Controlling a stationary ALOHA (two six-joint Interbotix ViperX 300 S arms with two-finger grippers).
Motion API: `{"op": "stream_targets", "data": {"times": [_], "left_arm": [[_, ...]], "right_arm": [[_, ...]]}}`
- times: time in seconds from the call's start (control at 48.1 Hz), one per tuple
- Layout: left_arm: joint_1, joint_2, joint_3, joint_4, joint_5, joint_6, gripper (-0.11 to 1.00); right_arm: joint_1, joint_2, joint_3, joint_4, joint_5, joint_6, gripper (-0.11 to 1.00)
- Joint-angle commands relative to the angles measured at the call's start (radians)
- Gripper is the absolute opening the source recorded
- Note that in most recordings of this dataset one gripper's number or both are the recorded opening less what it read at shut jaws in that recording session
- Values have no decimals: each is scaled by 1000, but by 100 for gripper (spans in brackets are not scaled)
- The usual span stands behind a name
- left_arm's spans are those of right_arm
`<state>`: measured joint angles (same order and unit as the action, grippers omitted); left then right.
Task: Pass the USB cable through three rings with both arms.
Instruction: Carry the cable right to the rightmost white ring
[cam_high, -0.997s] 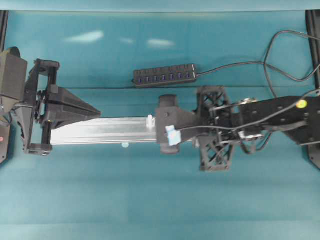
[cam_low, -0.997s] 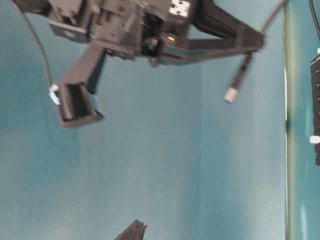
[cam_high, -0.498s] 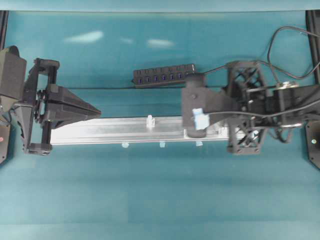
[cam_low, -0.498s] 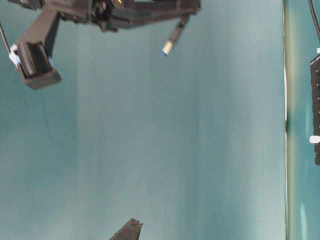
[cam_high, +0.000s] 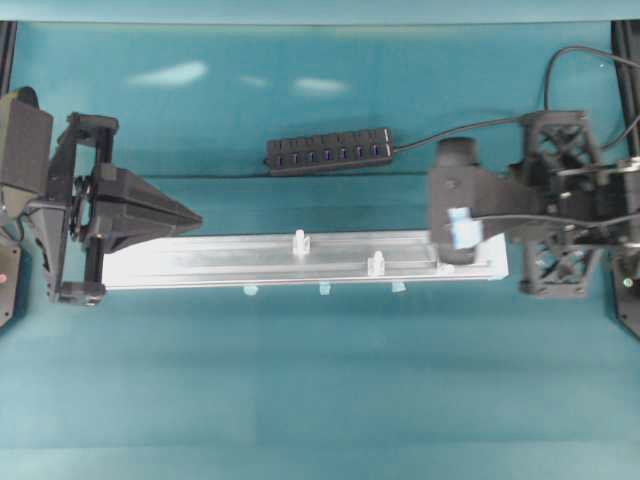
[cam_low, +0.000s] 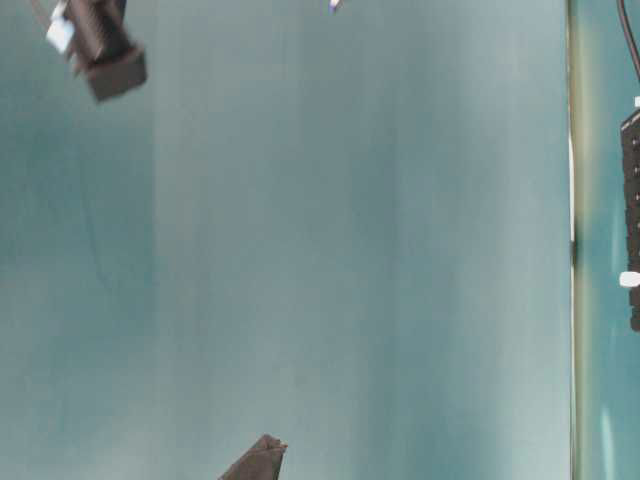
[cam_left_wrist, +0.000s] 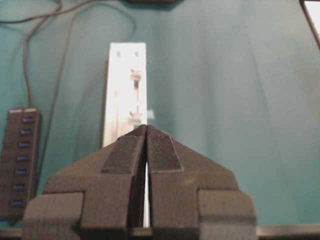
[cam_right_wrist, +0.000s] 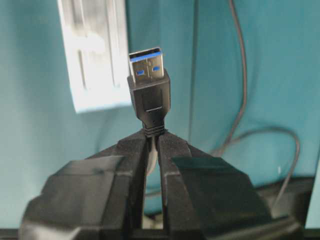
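Note:
The USB cable's black plug (cam_right_wrist: 148, 85) with a blue-tongued metal end sticks out of my right gripper (cam_right_wrist: 152, 134), which is shut on its strain relief. The silver rail's right end (cam_right_wrist: 95, 55) lies beyond the plug. In the overhead view my right arm (cam_high: 560, 205) hangs over that end of the rail (cam_high: 230, 262), and its fingertips are hidden under the wrist block. Three of the rings (cam_high: 299, 241) (cam_high: 377, 264) stand upright on the rail. My left gripper (cam_high: 195, 218) is shut and empty, pointing along the rail (cam_left_wrist: 125, 90) at its left end, with rings (cam_left_wrist: 135, 116) ahead.
A black multi-port hub (cam_high: 328, 152) lies behind the rail, and its cord (cam_high: 470, 128) runs off to the right. Pale blue tape tabs (cam_high: 324, 290) sit along the rail's front edge. Black frame posts stand at both side edges.
My right arm has drawn back to the right along the rail with the plug in its grip, uncovering the middle of the rail and a ring. The left arm has not moved.

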<state>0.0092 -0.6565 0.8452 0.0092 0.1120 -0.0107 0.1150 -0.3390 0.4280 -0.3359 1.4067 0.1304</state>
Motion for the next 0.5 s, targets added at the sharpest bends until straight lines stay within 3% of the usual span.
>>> {"op": "stream_targets", "data": {"times": [0.0,0.312,0.478], "left_arm": [[5,-5,-29,2,-9,-2,2],[14,0,-32,3,-11,-2,2],[26,0,-34,3,-9,-2,2]], "right_arm": [[-5,-54,25,-6,2,2,-8],[-15,-184,179,2,-37,89,-8],[-15,-193,284,52,-153,126,-8]]}}
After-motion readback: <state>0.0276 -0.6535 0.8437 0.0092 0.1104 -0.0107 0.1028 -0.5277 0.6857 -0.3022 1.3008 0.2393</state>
